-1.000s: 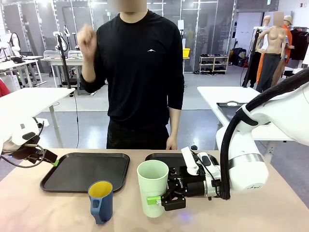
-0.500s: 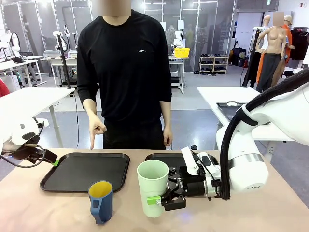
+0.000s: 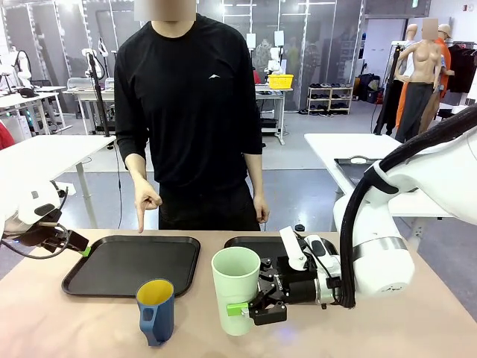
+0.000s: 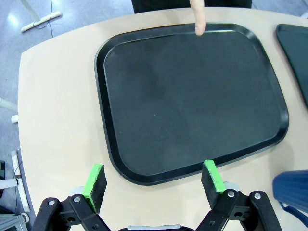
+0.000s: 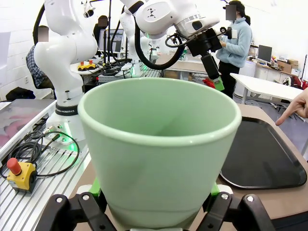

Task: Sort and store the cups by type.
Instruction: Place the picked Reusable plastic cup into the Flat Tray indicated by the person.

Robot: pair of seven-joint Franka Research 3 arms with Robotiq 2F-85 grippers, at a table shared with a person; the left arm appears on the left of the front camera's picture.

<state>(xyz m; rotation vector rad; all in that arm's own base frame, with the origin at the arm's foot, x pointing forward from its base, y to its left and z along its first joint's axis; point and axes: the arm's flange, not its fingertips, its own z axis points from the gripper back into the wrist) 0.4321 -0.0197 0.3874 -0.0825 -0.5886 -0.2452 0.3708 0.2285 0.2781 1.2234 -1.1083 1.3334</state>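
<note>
The tall mint-green tumbler (image 3: 235, 289) is held upright above the table in front of the right-hand tray. My right gripper (image 3: 250, 307) reaches in from the right, shut on its lower wall, and the tumbler (image 5: 159, 154) sits between the fingers in the right wrist view. The dark blue mug (image 3: 155, 309) with its yellow inside stands to the tumbler's left, near the front edge, free of both grippers. My left gripper (image 3: 74, 245) hovers open and empty at the far left; in its own view the left gripper (image 4: 154, 179) is over the near rim of the left black tray (image 4: 110, 159), with the mug (image 4: 291, 190) at the lower right.
A person stands at the far side, and one hand (image 3: 145, 201) points a finger (image 4: 197, 19) down at the far rim of the left tray (image 3: 74, 280). A second black tray (image 3: 250, 242) lies behind the tumbler, partly hidden by my right arm.
The person's raised hand has come down and now points at the left tray, and the person has shifted slightly left. Neither arm nor either cup has moved.
</note>
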